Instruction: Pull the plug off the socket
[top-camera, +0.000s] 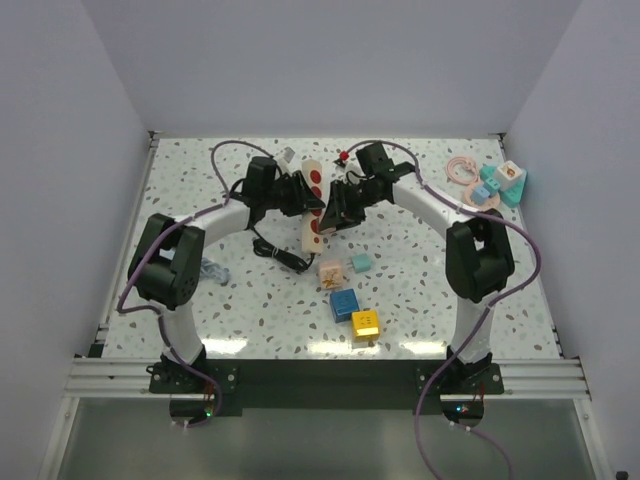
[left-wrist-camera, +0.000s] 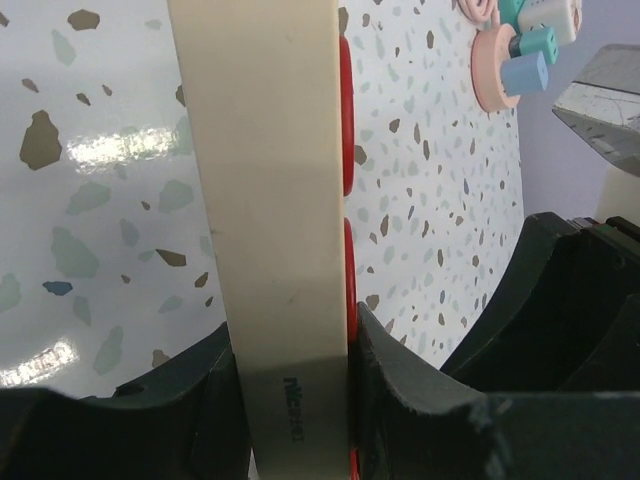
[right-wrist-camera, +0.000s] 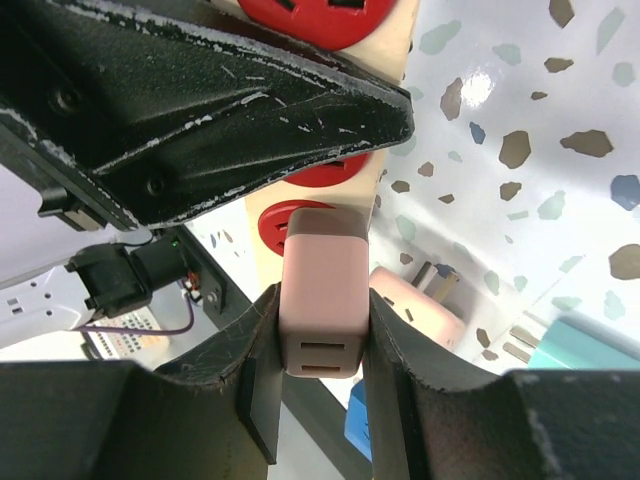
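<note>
My left gripper (left-wrist-camera: 295, 345) is pinching the socket (left-wrist-camera: 265, 180), the long cream bar. The bar is between my left fingers (left-wrist-camera: 400, 385), and they press on both of its flat sides. My right gripper (right-wrist-camera: 322, 315) is pinching the plug (right-wrist-camera: 320, 265). The plug is a little pink block, and it sits snug between my right fingers (right-wrist-camera: 200, 400), one on each side. The far end of the plug touches a red face (right-wrist-camera: 272, 225) of the socket, just past my right fingertips. I see no gap there, so I think the plug is in the socket and has not come out yet. From above, my two grippers are very close together, with the socket between them. A thin black cord (top-camera: 275, 252) lies on the table (top-camera: 200, 300) near my left gripper. So the grabbing part looks done: one gripper has the bar and the other has the plug. The pulling part is what is left. My right gripper has to draw the plug straight back from the red face while my left one keeps the bar from moving.
</note>
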